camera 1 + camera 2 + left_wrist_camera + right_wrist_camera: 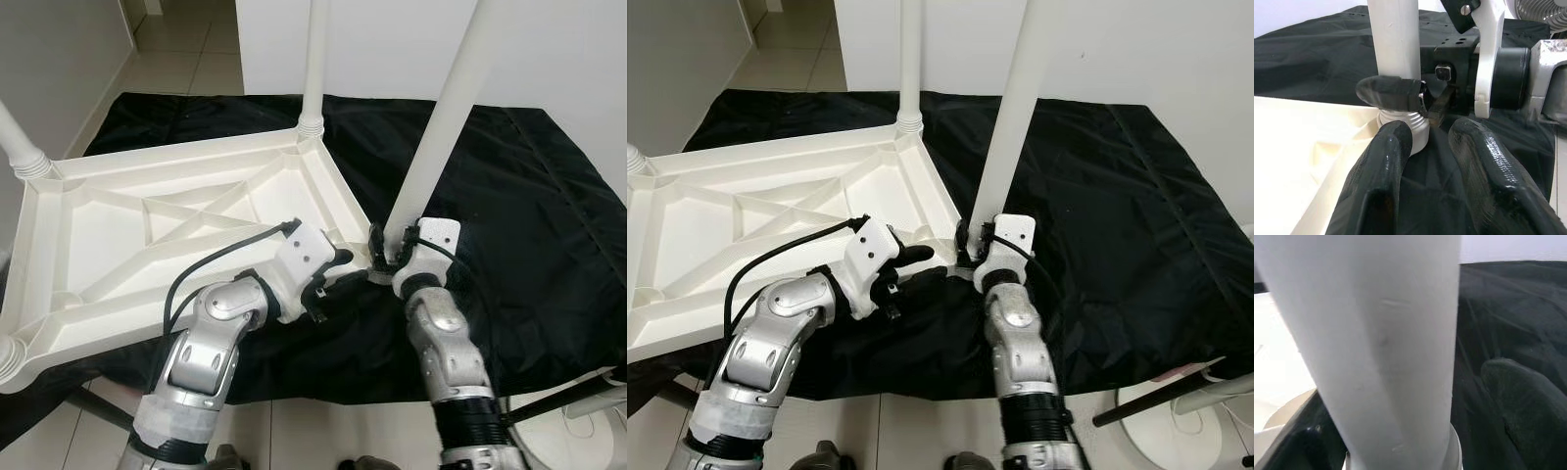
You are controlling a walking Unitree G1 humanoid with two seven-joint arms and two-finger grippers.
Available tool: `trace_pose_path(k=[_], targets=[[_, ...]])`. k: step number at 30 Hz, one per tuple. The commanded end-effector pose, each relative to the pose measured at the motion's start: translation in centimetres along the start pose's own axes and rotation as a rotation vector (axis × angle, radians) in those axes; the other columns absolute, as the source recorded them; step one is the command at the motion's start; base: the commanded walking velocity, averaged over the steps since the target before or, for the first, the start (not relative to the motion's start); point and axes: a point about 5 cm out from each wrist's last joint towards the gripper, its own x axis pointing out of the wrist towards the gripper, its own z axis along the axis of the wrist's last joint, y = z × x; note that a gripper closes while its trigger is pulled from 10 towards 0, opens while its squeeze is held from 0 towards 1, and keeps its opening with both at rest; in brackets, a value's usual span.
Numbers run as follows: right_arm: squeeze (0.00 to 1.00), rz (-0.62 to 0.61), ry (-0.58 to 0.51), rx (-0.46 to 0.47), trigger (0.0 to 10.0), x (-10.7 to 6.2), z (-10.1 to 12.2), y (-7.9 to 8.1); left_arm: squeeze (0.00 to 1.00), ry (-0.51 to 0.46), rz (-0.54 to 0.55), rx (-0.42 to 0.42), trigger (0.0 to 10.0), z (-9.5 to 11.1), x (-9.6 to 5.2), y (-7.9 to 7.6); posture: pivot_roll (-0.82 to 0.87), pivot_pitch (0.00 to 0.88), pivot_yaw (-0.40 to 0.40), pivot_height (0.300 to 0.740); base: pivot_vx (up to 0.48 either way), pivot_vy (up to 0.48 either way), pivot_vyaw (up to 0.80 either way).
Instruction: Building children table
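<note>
Right gripper [390, 257] is open around the base of the near table leg [441, 117], right at its corner socket; leg axis stands near vertical, leaning slightly. Left gripper [331, 281] sits just beside it, fingers apart, holding nothing. Upturned white tabletop [147, 225] lies on black sheet [529, 206] to the left. No readable markings.

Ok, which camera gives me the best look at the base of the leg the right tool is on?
The left wrist view: it shows the leg ending in its ribbed collar at the tabletop corner, with a right tool finger across it. The eye views show the base partly hidden by the right tool. The right wrist view shows a blurred shaft.
</note>
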Motion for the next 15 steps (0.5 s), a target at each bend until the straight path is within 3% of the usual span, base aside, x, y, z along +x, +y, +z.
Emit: trace_pose_path(k=[1,2,3,7,10,12,13,15], targets=[[0.0,0.024,0.009,0.002,10.0,-0.1,-0.3,-0.9,0.0,-0.003,0.154,-0.005,10.0,-0.2,-0.2,0.6,-0.04,0.0,-0.011,0.74,0.0,0.0,0.0],[0.0,0.024,0.009,0.002,10.0,-0.1,-0.3,-0.9,0.0,-0.003,0.154,-0.005,10.0,-0.2,-0.2,0.6,-0.04,0.0,-0.011,0.74,0.0,0.0,0.0],[0.0,0.127,-0.002,-0.017,10.0,-0.1,-0.2,-1.7,0.0,-0.004,0.155,-0.002,10.0,-0.2,-0.2,0.5,-0.04,0.0,-0.011,0.74,0.0,0.0,0.0],[0.0,0.174,-0.008,-0.034,10.0,-0.1,-0.1,-2.0,0.0,-0.006,0.155,-0.002,10.0,-0.1,-0.2,0.5,-0.04,0.0,-0.012,0.74,0.0,0.0,0.0],[0.0,0.363,-0.025,-0.102,10.0,0.2,0.4,-2.7,0.0,-0.012,0.146,0.004,10.0,0.1,0.2,0.3,-0.04,0.0,-0.009,0.74,0.0,0.0,0.0],[0.0,0.363,-0.025,-0.102,10.0,0.2,0.4,-2.7,0.0,-0.012,0.146,0.004,10.0,0.1,0.2,0.3,-0.04,0.0,-0.009,0.74,0.0,0.0,0.0],[0.0,0.443,-0.027,-0.118,10.0,0.5,0.6,-2.9,0.0,-0.011,0.137,0.004,10.0,0.1,0.3,0.3,-0.04,0.0,-0.007,0.74,0.0,0.0,0.0],[0.0,0.471,-0.028,-0.127,10.0,0.6,0.8,-2.9,0.0,-0.01,0.134,0.002,10.0,0.1,0.3,0.2,-0.04,0.0,-0.007,0.74,0.0,0.0,0.0]])
